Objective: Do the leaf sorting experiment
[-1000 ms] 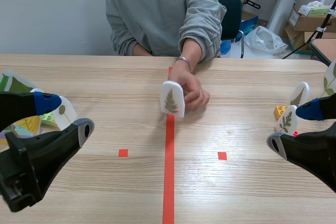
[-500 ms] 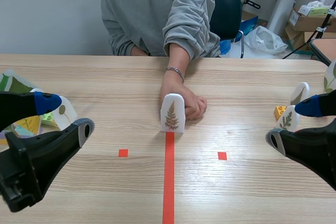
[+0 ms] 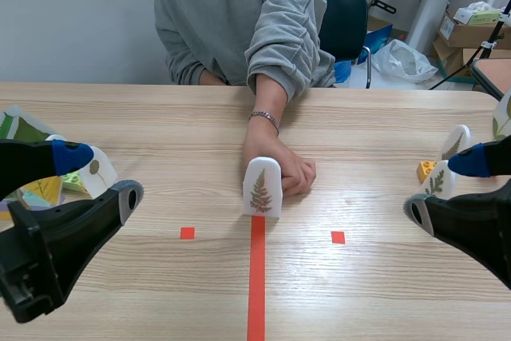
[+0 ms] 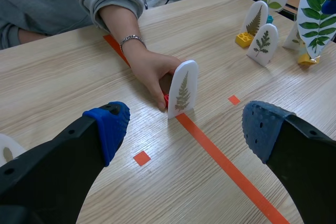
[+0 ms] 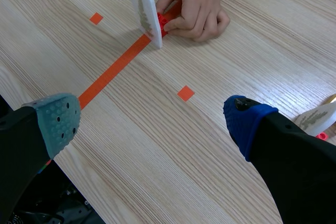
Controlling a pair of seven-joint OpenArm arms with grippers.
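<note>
Only wrist views show red base [image 5: 163, 22] behind card [image 5: 143, 13].

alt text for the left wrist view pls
A person's hand holds a white fern card upright on the orange-red tape line, ahead of the open left pincer. More leaf cards stand beyond it.

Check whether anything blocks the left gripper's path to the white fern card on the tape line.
Nothing on the wooden table between the left gripper and the white arch-shaped fern card; a person's hand holds its far side.
</note>
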